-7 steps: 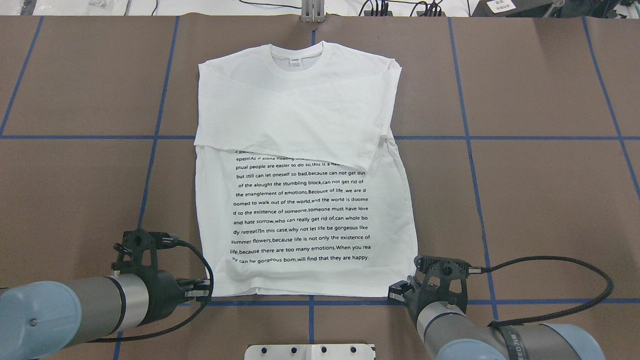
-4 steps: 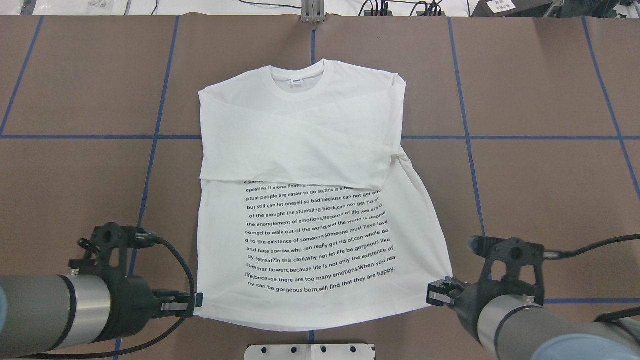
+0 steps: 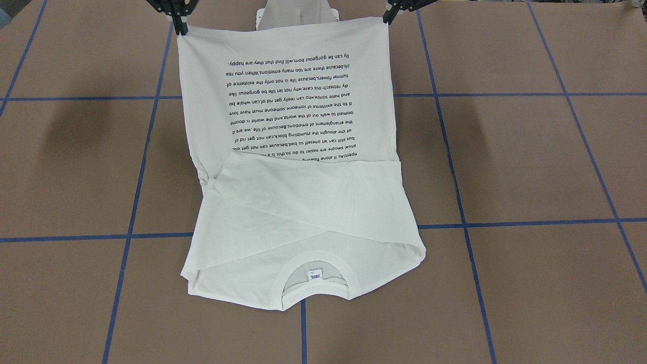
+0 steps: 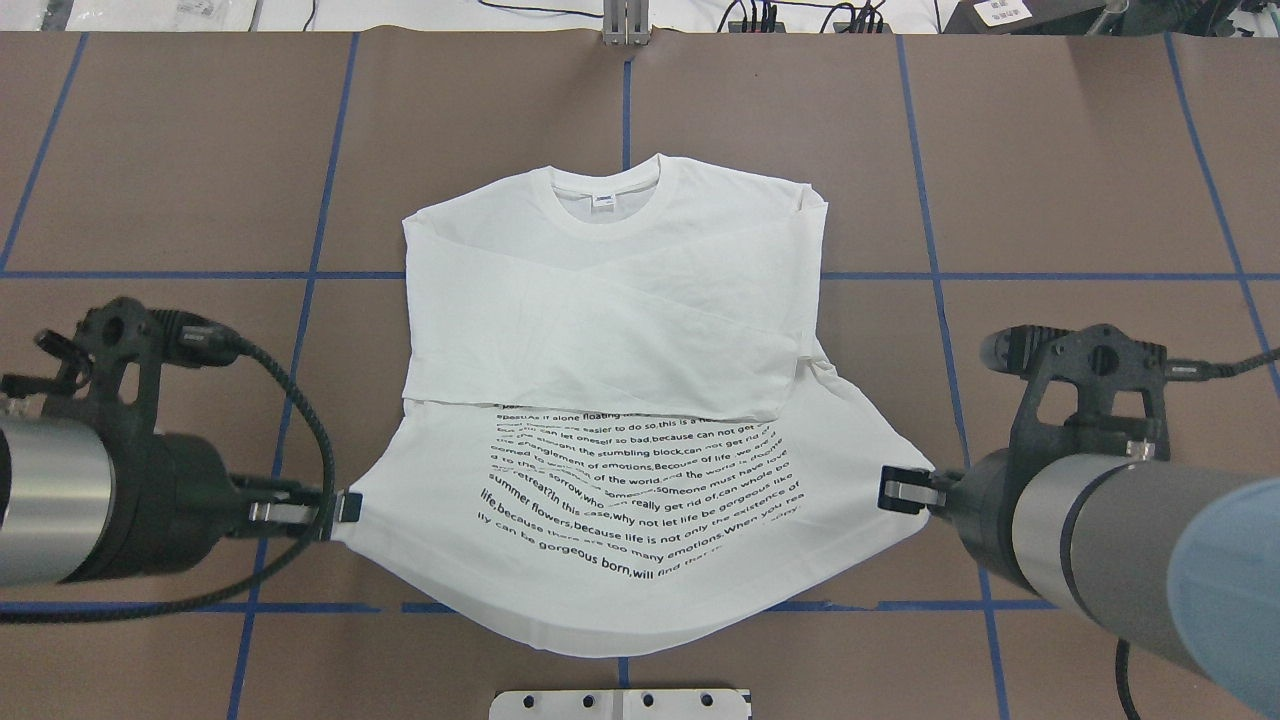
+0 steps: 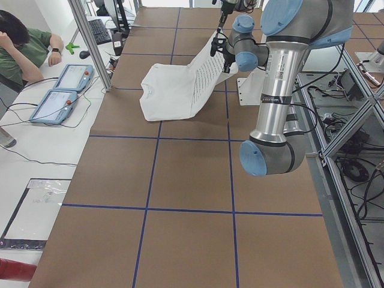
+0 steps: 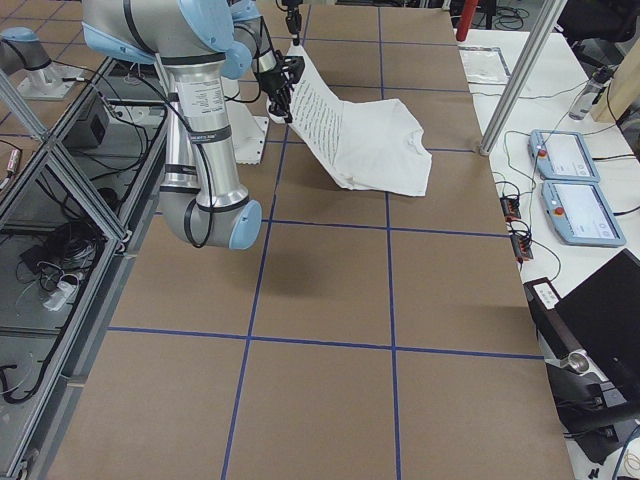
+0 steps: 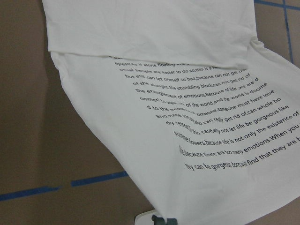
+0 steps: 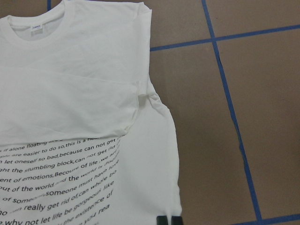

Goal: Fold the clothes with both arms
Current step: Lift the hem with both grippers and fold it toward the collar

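Overhead exterior, left hand, right hand pinching shirt hem corners

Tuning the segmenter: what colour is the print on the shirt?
Black print on the white shirt; clearest in the left wrist-mounted view.

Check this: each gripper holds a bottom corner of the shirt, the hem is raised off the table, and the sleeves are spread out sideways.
The sleeves are wrong: they lie folded across the chest of the shirt, not spread sideways, as the overhead exterior view shows. The left gripper and right gripper each hold a bottom corner, hem raised.
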Tool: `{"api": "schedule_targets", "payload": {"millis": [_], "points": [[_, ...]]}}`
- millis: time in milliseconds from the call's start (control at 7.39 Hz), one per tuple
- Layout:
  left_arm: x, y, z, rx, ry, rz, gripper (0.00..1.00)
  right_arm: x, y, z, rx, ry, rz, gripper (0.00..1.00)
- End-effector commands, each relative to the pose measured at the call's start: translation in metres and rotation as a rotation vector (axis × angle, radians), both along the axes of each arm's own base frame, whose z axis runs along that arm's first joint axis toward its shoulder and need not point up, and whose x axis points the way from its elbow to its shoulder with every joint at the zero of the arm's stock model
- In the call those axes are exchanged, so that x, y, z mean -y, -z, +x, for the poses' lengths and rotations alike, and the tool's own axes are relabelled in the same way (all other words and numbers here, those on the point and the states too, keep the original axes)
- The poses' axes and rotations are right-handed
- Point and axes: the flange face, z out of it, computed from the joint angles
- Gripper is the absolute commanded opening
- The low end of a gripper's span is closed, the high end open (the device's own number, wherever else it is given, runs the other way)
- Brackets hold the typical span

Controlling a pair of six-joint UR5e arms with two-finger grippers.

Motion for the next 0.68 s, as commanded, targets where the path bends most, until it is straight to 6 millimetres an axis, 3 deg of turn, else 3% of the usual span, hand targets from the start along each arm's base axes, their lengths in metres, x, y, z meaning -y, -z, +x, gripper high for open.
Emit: {"api": "schedule_targets", "payload": {"millis": [0, 271, 541], "points": [[0.083, 0.003, -0.011, 0.131, 0.097, 0.082, 0.0, 0.079, 0.017, 0.023, -0.033, -0.016, 0.016, 0.0], [0.145, 0.003, 0.002, 0.188, 0.167, 0.073, 0.0, 0.171, 0.026, 0.013, -0.067, -0.073, 0.019, 0.0], [0.209, -0.013, 0.007, 0.24, 0.206, 0.105, 0.0, 0.258, 0.0, 0.003, -0.076, -0.116, 0.003, 0.0]]}}
